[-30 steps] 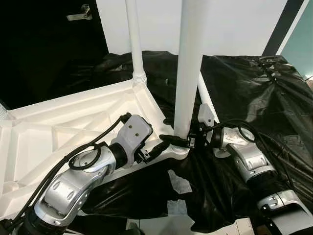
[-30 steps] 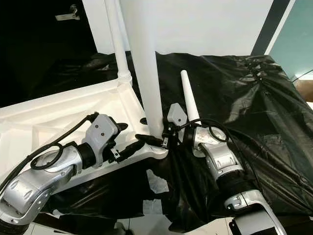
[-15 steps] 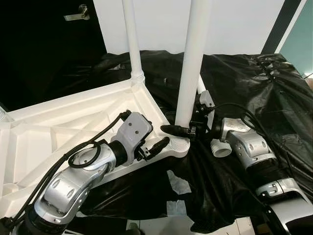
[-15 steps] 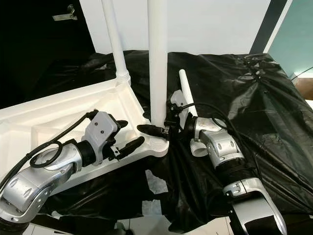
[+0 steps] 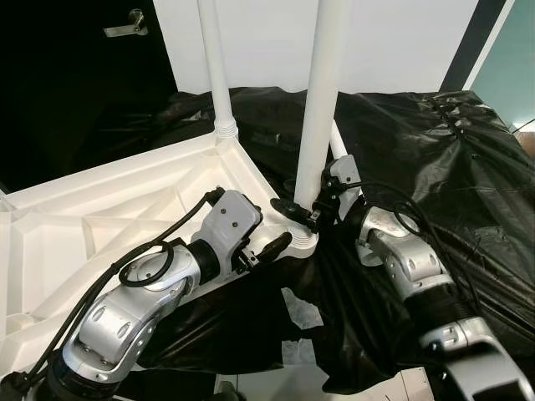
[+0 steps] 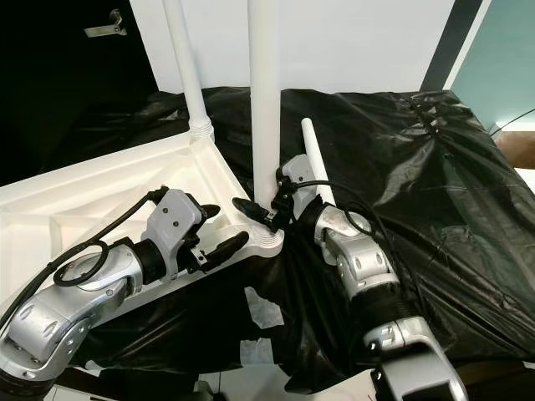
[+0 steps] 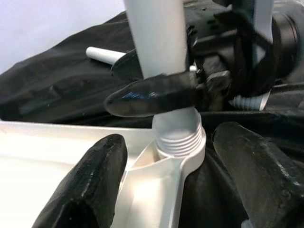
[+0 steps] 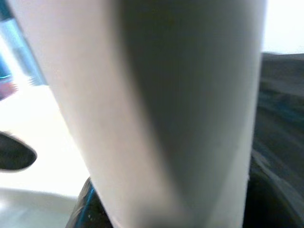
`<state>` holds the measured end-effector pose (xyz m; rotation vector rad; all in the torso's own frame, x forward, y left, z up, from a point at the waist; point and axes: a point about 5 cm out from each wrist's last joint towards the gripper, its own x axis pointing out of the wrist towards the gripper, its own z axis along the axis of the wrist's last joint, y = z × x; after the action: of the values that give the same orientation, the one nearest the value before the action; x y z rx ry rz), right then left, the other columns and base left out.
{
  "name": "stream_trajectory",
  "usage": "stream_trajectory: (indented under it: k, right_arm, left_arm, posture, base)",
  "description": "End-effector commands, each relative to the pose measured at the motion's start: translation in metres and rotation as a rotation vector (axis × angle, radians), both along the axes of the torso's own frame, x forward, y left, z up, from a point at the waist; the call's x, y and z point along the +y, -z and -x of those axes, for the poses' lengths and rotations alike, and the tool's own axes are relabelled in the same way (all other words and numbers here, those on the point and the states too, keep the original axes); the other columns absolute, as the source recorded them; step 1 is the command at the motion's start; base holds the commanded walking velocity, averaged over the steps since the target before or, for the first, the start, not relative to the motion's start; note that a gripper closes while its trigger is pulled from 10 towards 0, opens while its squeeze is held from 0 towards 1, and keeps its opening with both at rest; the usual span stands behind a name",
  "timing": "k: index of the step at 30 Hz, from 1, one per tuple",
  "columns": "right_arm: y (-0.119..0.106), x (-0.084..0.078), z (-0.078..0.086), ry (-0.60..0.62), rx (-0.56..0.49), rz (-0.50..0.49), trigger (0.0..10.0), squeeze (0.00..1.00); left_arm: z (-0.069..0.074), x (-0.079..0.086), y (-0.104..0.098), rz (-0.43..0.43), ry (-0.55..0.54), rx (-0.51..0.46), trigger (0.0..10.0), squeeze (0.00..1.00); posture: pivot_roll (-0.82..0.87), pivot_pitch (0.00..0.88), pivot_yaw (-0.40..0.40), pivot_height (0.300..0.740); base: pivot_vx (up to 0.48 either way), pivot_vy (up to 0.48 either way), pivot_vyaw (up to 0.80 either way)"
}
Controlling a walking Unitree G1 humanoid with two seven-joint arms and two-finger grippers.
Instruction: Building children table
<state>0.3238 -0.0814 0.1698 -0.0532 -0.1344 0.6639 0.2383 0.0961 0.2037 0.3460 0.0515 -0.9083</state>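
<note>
Left gripper point(image 5: 266, 242) at the near corner of the upturned white tabletop point(image 5: 100, 225), fingers spread wide, straddling the corner socket point(image 7: 178, 142) without clamping it; nothing held. In left wrist view, one finger point(image 7: 90, 183) over the tabletop rib, the other out over the black sheet point(image 5: 418, 150), threaded collar of the socket between them.

Right gripper point(image 5: 303, 210) coming in from 3 o'clock, clamped on the near white leg point(image 5: 322, 92) just above the socket. One black finger point(image 7: 152, 95) laid across the front of the leg, seen in left wrist view; right wrist view blurred, leg pressed close against the camera. Leg upright, base seated in the corner socket, threads still showing below the grip.

Tabletop lying underside up, ribs visible, running out to 9 o'clock from the grippers. Second leg point(image 5: 213, 67) standing upright in the next corner at 11 o'clock, farther back. Third leg point(image 6: 313, 159) lying loose on the black sheet at 1 o'clock, just behind the right wrist, partly hidden by it.

Black sheet crumpled under and around everything, out to 3 o'clock. Pale scraps point(image 5: 303, 311) on the sheet at 6 o'clock below the corner. White wall point(image 5: 393, 42) behind; dark door with a handle point(image 5: 125, 23) at 10 o'clock.
</note>
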Motion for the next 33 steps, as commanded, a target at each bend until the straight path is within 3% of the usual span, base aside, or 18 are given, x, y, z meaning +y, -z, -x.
stream_trajectory:
  k: [1, 5, 8, 18, 19, 20, 26, 31, 32, 33]
  right_arm:
    - [0.02, -0.01, -0.002, 0.141, 0.092, 0.034, 10.0, 0.0]
    - [0.02, -0.004, -0.002, 0.334, 0.093, 0.025, 10.0, 0.0]
    - [0.018, 0.002, 0.0, 0.336, 0.096, -0.006, 10.0, 0.0]
    - [0.007, -0.003, 0.0, 0.354, 0.049, -0.071, 10.0, 0.0]
    - [0.004, -0.005, 0.0, 0.342, 0.041, -0.084, 10.0, 0.87]
    - [0.001, -0.008, -0.001, 0.325, 0.028, -0.095, 10.0, 1.0]
    - [-0.009, -0.032, -0.006, 0.167, -0.011, -0.091, 10.0, 1.0]
    - [-0.011, -0.041, -0.009, 0.025, 0.009, -0.097, 10.0, 1.0]
    - [-0.01, -0.044, -0.011, -0.022, 0.016, -0.073, 10.0, 0.0]
    - [-0.01, -0.044, -0.011, -0.022, 0.016, -0.073, 10.0, 0.0]
  left_arm:
    - [-0.002, 0.001, -0.001, 0.002, -0.022, -0.01, 10.0, 0.0]
    - [-0.006, 0.002, -0.002, 0.007, -0.049, -0.031, 10.0, 0.0]
    - [-0.007, 0.003, -0.002, 0.013, -0.067, -0.031, 10.0, 0.0]
    - [-0.01, 0.004, -0.001, 0.015, -0.097, -0.043, 10.0, 0.0]
    - [-0.01, 0.004, -0.001, 0.016, -0.101, -0.045, 10.0, 0.0]
    - [-0.01, 0.004, 0.0, 0.015, -0.104, -0.046, 10.0, 0.0]
    - [-0.01, 0.004, 0.003, 0.013, -0.122, -0.047, 10.0, 0.0]
    - [-0.01, 0.004, 0.006, 0.009, -0.131, -0.044, 10.0, 0.0]
    - [-0.01, 0.004, 0.008, 0.001, -0.134, -0.043, 10.0, 0.0]
    - [-0.01, 0.004, 0.008, 0.001, -0.134, -0.043, 10.0, 0.0]
  posture:
    - [0.12, 0.066, 0.007, 0.74]
    - [0.13, 0.065, 0.005, 0.74]
    - [0.13, 0.063, 0.003, 0.74]
    - [0.12, 0.058, 0.002, 0.74]
    - [0.12, 0.058, 0.001, 0.74]
    - [0.12, 0.054, -0.001, 0.74]
    - [0.12, 0.055, -0.007, 0.74]
    - [0.12, 0.056, -0.009, 0.74]
    - [0.12, 0.054, -0.01, 0.74]
    - [0.12, 0.054, -0.01, 0.74]
  base:
    - [0.0, 0.0, 0.0]
    - [0.0, 0.0, 0.0]
    - [0.0, 0.0, 0.0]
    - [0.0, 0.0, 0.0]
    - [0.0, 0.0, 0.0]
    - [0.0, 0.0, 0.0]
    - [0.0, 0.0, 0.0]
    - [0.0, 0.0, 0.0]
    - [0.0, 0.0, 0.0]
    - [0.0, 0.0, 0.0]
